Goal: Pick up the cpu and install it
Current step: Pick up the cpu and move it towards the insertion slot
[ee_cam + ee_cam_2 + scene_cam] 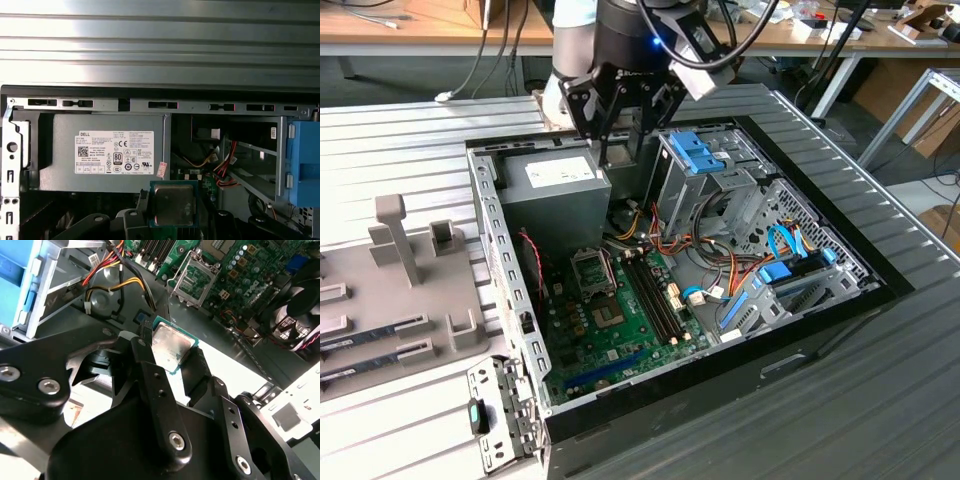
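One small silver-topped cpu (173,204) is clamped by its edges in the robot's hand (171,349), near the grey power-supply box (560,180) inside the open case (880,285); to seat well, I judge, it needs carrying level and squaring with the metal-framed socket (592,270) on the green board (620,345).

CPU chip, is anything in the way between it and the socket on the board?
Nothing visible. The gripper holds the chip beside the power supply; the socket lies bare, with the cables off to one side.
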